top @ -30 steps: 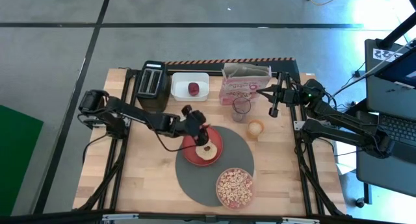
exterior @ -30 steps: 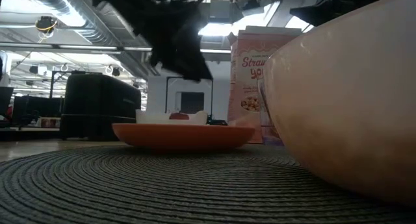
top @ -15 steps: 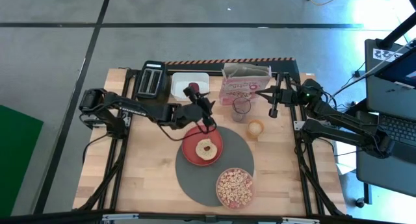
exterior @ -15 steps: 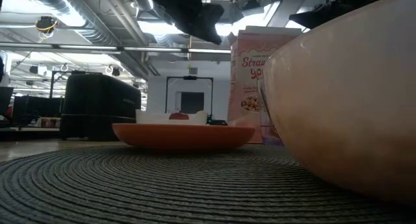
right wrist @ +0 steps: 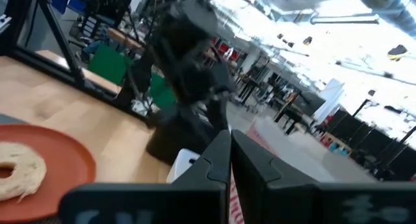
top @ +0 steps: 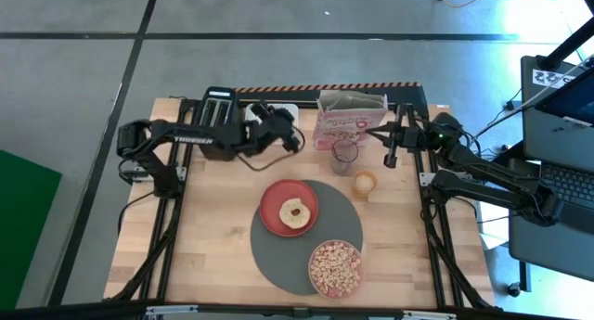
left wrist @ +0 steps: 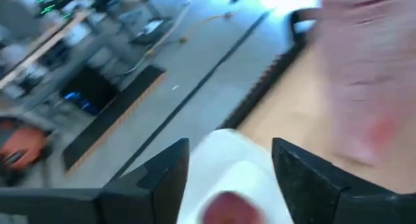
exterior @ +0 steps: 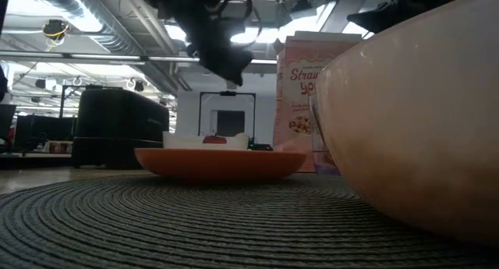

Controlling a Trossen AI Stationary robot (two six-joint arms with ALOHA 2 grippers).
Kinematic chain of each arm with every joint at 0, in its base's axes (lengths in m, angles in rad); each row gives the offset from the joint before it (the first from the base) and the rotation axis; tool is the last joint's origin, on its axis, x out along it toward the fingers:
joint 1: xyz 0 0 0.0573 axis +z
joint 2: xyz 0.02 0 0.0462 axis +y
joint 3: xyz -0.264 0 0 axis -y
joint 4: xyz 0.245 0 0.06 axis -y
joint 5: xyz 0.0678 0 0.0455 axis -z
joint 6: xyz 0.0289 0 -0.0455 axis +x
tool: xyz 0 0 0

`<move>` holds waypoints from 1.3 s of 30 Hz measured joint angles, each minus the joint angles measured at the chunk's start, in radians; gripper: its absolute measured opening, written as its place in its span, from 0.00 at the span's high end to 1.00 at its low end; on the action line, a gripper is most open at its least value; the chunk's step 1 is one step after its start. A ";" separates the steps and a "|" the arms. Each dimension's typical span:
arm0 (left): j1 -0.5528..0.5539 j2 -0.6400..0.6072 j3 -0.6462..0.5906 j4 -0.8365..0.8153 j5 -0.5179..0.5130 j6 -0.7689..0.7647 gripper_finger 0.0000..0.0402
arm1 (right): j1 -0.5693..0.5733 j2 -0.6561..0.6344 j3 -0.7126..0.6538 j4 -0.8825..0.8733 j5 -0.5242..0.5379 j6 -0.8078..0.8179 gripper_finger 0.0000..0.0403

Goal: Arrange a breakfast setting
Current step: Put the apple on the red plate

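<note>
Black toaster (top: 217, 125) at back left, my left gripper (top: 290, 139) open over white tub (top: 289, 109) holding fruit (left wrist: 228, 208). Bagel half on plate (top: 276, 202), on mat (top: 278, 255). Bowl (top: 335, 267) on mat edge. Right gripper (top: 392, 151) closed, empty, beside box (top: 349, 116).

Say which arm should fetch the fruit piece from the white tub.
Left. The left gripper is open right over the white tub, with the fruit piece between its fingers' line. The right gripper waits beyond the cereal box.
</note>
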State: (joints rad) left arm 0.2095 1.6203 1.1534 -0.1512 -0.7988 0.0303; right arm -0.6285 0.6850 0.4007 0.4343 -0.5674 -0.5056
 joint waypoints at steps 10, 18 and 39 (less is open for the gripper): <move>0.314 0.001 0.078 -0.217 0.339 -0.126 0.20 | 0.000 0.000 0.000 0.010 0.009 0.000 0.96; 0.384 0.001 0.119 -0.261 0.593 -0.256 0.17 | 0.000 0.000 0.000 -0.011 0.052 -0.026 0.96; 0.390 0.075 0.119 -0.335 0.715 0.039 0.17 | 0.000 0.000 0.000 0.061 0.104 -0.051 0.96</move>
State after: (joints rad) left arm 0.5997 1.6955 1.2728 -0.4860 -0.0834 0.0692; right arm -0.6285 0.6853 0.4007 0.4956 -0.4631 -0.5563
